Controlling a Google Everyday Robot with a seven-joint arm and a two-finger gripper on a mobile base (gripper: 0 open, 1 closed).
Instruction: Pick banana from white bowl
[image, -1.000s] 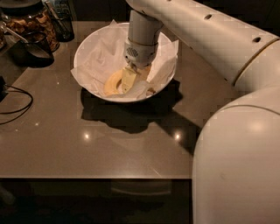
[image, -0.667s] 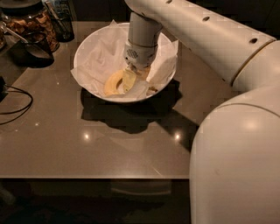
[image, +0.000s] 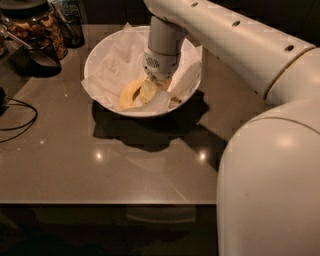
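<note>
Dark table (image: 100, 170) carries the white bowl (image: 131, 113). Inside it, the pincer (image: 156, 81) sits low over the banana (image: 148, 92); its grip cannot be told.

Dim, warm light comes from overhead. The wide round white paper-lined bowl (image: 91, 56) and the white robot arm (image: 240, 45) are brightest. The bowl casts a dark shadow forward onto the glossy brown tabletop (image: 60, 170), which carries small glare spots. The gripper (image: 150, 89), down inside the bowl, sits half in shade, and the far corners are dark.
</note>
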